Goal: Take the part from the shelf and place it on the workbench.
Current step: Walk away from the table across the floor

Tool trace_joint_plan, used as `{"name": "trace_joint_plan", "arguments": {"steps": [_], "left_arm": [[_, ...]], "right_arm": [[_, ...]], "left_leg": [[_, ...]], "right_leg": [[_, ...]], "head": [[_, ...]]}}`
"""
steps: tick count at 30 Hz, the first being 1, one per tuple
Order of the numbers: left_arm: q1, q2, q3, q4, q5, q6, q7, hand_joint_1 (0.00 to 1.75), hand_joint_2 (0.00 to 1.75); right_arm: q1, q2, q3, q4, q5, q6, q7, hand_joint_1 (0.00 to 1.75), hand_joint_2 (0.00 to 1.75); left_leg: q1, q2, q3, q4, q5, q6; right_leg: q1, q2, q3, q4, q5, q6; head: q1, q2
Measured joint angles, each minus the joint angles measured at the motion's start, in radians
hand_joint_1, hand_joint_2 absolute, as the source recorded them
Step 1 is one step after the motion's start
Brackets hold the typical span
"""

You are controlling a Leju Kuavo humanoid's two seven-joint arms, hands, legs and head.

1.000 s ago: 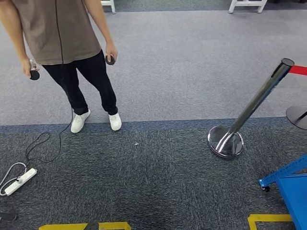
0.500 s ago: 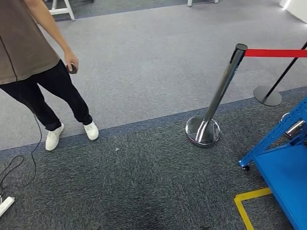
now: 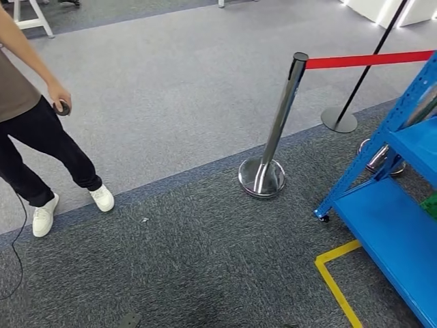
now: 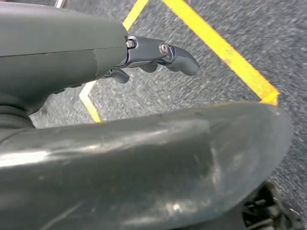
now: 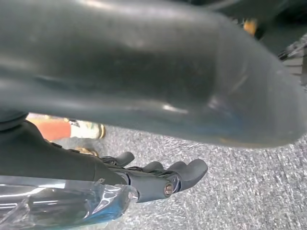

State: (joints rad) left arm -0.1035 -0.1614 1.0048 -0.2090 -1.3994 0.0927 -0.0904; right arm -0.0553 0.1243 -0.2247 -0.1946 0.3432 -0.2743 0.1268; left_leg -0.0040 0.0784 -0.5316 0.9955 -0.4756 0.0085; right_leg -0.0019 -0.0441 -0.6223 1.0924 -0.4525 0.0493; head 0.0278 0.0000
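A blue metal shelf [image 3: 391, 232] comes in from the right edge of the head view, with a low flat deck and a slanted upright. A small green thing [image 3: 431, 205] shows at its right edge; I cannot tell what it is. My left hand [image 4: 159, 52] hangs over dark carpet and yellow floor tape, fingers stretched out and holding nothing. My right hand [image 5: 159, 179] also hangs over the carpet with its fingers extended and nothing in them. Clear plastic film [image 5: 61, 206] lies along that hand's side.
A chrome stanchion [image 3: 278, 123] with a red belt [image 3: 366, 60] stands left of the shelf, a black post [image 3: 356, 89] behind it. A person [image 3: 31, 130] holding a controller stands at the far left. Yellow tape [image 3: 334, 283] marks the floor beside the shelf.
The camera has swung to the right: the person and stanchion have slid left in the picture, and much more of the blue shelf has come into view.
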Motion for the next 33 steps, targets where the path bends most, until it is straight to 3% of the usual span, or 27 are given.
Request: {"name": "trace_joint_plan", "arguments": {"steps": [2, 4, 5, 7, 9, 10, 11, 12, 13, 15, 17, 19, 20, 22, 23, 24, 26, 27, 28, 31, 32, 33], "left_arm": [[-0.002, 0.0, 0.0, 0.0, -0.001, 0.0, 0.0, 0.0, 0.0], [-0.005, -0.001, 0.0, 0.0, -0.003, 0.0, 0.0, 0.0, 0.0], [-0.007, -0.002, 0.0, 0.0, -0.003, 0.0, 0.0, 0.0, 0.0], [-0.008, -0.003, 0.0, 0.0, -0.004, 0.0, 0.0, 0.0, 0.0], [-0.005, -0.003, 0.0, 0.0, -0.004, 0.0, 0.001, 0.0, 0.0], [-0.003, -0.003, 0.0, 0.0, -0.003, 0.0, 0.002, 0.0, 0.0], [-0.001, -0.003, 0.0, 0.0, -0.003, 0.0, 0.003, 0.0, 0.0], [0.0, -0.003, 0.0, 0.0, -0.003, 0.0, 0.003, 0.0, 0.0], [0.0, -0.003, 0.0, 0.0, -0.003, 0.0, 0.003, 0.0, 0.0], [0.0, -0.004, 0.0, 0.0, -0.003, 0.0, 0.003, 0.0, 0.0], [-0.001, -0.004, 0.0, 0.0, -0.003, 0.0, 0.003, 0.0, 0.0], [-0.003, -0.005, 0.0, 0.0, -0.003, 0.0, 0.003, 0.0, 0.0], [-0.003, -0.005, 0.0, 0.0, -0.003, 0.0, 0.003, 0.0, 0.0], [-0.003, -0.006, 0.0, 0.0, -0.003, 0.0, 0.003, 0.0, 0.0], [-0.002, -0.005, 0.0, 0.0, -0.003, 0.0, 0.003, 0.0, 0.0], [0.0, -0.005, 0.0, 0.0, -0.003, 0.0, 0.003, 0.0, 0.0], [0.003, -0.005, 0.0, 0.0, -0.003, 0.0, 0.003, 0.0, 0.0], [0.003, -0.005, 0.0, 0.0, -0.003, 0.0, 0.003, 0.0, 0.0], [0.003, -0.005, 0.0, 0.0, -0.003, 0.0, 0.003, 0.0, 0.0], [0.002, -0.005, 0.0, 0.0, -0.003, 0.0, 0.003, 0.0, 0.0], [0.002, -0.005, 0.0, 0.0, -0.003, 0.0, 0.003, 0.0, 0.0], [0.002, -0.004, 0.0, 0.0, -0.003, 0.0, 0.003, 0.0, 0.0]], "right_arm": [[-0.005, 0.0, 0.0, 0.0, 0.0, 0.0, -0.001, 0.0, 0.0], [-0.005, -0.001, 0.0, 0.0, 0.0, 0.001, -0.001, 0.0, 0.0], [-0.003, -0.001, -0.001, 0.0, 0.0, 0.001, 0.0, 0.0, 0.0], [-0.004, -0.002, -0.001, 0.0, 0.001, 0.001, 0.001, 0.0, 0.0], [-0.006, -0.002, -0.001, 0.0, 0.001, 0.002, 0.002, 0.0, 0.0], [-0.007, -0.002, -0.001, 0.0, 0.001, 0.002, 0.003, 0.0, 0.0], [-0.006, -0.002, -0.001, 0.0, 0.001, 0.002, 0.003, 0.0, 0.0], [-0.005, -0.003, -0.001, 0.0, 0.001, 0.002, 0.004, 0.0, 0.0], [-0.004, -0.003, -0.001, 0.0, 0.001, 0.002, 0.004, 0.0, 0.0], [-0.004, -0.003, -0.001, 0.0, 0.001, 0.002, 0.005, 0.0, 0.0], [-0.006, -0.003, -0.001, 0.0, 0.001, 0.002, 0.005, 0.0, 0.0], [-0.002, -0.003, -0.002, 0.001, 0.001, 0.002, 0.005, 0.0, 0.0], [0.002, -0.003, -0.002, 0.001, 0.001, 0.002, 0.005, 0.0, 0.0], [0.005, -0.003, -0.004, 0.002, 0.001, 0.002, 0.006, 0.0, 0.0], [0.004, -0.003, -0.004, 0.002, 0.001, 0.002, 0.006, 0.0, 0.0], [0.001, -0.003, -0.004, 0.002, 0.001, 0.002, 0.006, 0.0, 0.0], [0.0, -0.003, -0.004, 0.002, 0.001, 0.002, 0.006, 0.0, 0.0], [0.001, -0.003, -0.004, 0.002, 0.001, 0.002, 0.006, 0.0, 0.0], [0.003, -0.003, -0.004, 0.002, 0.001, 0.002, 0.006, 0.0, 0.0], [0.0, -0.003, -0.005, 0.002, 0.001, 0.002, 0.006, 0.0, 0.0], [-0.002, -0.003, -0.005, 0.002, 0.001, 0.002, 0.006, 0.0, 0.0], [-0.004, -0.003, -0.005, 0.002, 0.001, 0.002, 0.006, 0.0, 0.0]], "left_leg": [[-0.004, 0.019, 0.004, 0.001, -0.004, -0.009], [-0.005, 0.036, 0.007, -0.001, -0.006, -0.019], [-0.003, 0.028, 0.008, 0.002, -0.012, -0.025], [0.001, -0.017, -0.016, 0.059, -0.052, -0.036], [0.003, -0.06, -0.077, 0.186, -0.114, -0.041], [0.004, -0.067, -0.107, 0.243, -0.133, -0.042], [0.004, -0.07, -0.126, 0.273, -0.133, -0.043], [0.005, -0.072, -0.128, 0.267, -0.114, -0.043], [0.007, -0.078, -0.112, 0.226, -0.079, -0.042], [0.014, -0.122, -0.056, 0.097, -0.009, -0.043], [0.018, -0.159, -0.021, 0.017, 0.013, -0.04], [0.016, -0.149, -0.019, 0.004, 0.013, -0.027], [0.015, -0.138, -0.018, 0.001, 0.015, -0.019], [0.015, -0.112, -0.016, -0.004, 0.02, -0.005], [0.012, -0.098, -0.016, -0.005, 0.019, -0.001], [0.01, -0.083, -0.016, -0.005, 0.018, 0.002], [0.007, -0.051, -0.015, -0.005, 0.016, 0.005], [0.006, -0.038, -0.014, -0.005, 0.015, 0.004], [0.006, -0.026, -0.012, -0.005, 0.014, 0.003], [0.001, 0.005, -0.002, -0.002, 0.005, -0.008], [-0.002, 0.014, 0.001, -0.001, 0.002, -0.013], [-0.004, 0.024, 0.003, -0.001, 0.001, -0.018]], "right_leg": [[0.008, -0.02, 0.031, -0.06, 0.01, -0.012], [0.01, 0.003, 0.029, -0.063, 0.014, -0.025], [0.008, 0.014, 0.028, -0.066, 0.016, -0.03], [0.002, 0.037, 0.03, -0.072, 0.022, -0.04], [0.0, 0.061, 0.028, -0.072, 0.024, -0.045], [0.0, 0.075, 0.027, -0.072, 0.024, -0.046], [0.0, 0.09, 0.027, -0.072, 0.024, -0.046], [-0.001, 0.104, 0.027, -0.072, 0.025, -0.045], [-0.002, 0.119, 0.028, -0.072, 0.026, -0.043], [-0.004, 0.147, 0.025, -0.069, 0.028, -0.034], [-0.005, 0.172, 0.016, -0.067, 0.031, -0.022], [-0.009, 0.192, 0.006, -0.072, 0.038, -0.009], [-0.009, 0.181, 0.003, -0.071, 0.037, -0.004], [-0.006, 0.123, -0.023, -0.023, 0.006, 0.003], [-0.004, 0.087, -0.049, 0.035, -0.027, 0.004], [-0.004, 0.067, -0.083, 0.107, -0.063, 0.006], [-0.004, 0.054, -0.129, 0.214, -0.102, 0.009], [-0.004, 0.052, -0.125, 0.215, -0.094, 0.009], [-0.004, 0.047, -0.1, 0.174, -0.069, 0.009], [0.001, -0.011, 0.014, -0.022, 0.002, 0.001], [0.004, -0.022, 0.031, -0.054, 0.008, -0.005], [0.007, -0.019, 0.033, -0.061, 0.007, -0.012]], "head": [[-0.001, 0.0], [-0.002, 0.0], [-0.002, 0.0], [-0.007, 0.0], [-0.011, 0.0], [-0.012, 0.0], [-0.012, 0.0], [-0.012, 0.0], [-0.012, 0.0], [-0.013, 0.0], [-0.014, 0.0], [-0.016, 0.0], [-0.016, 0.0], [-0.008, 0.0], [-0.005, 0.0], [-0.001, 0.0], [-0.001, 0.0], [-0.001, 0.0], [-0.001, 0.0], [-0.001, 0.0], [-0.002, 0.0], [-0.002, 0.0]]}}
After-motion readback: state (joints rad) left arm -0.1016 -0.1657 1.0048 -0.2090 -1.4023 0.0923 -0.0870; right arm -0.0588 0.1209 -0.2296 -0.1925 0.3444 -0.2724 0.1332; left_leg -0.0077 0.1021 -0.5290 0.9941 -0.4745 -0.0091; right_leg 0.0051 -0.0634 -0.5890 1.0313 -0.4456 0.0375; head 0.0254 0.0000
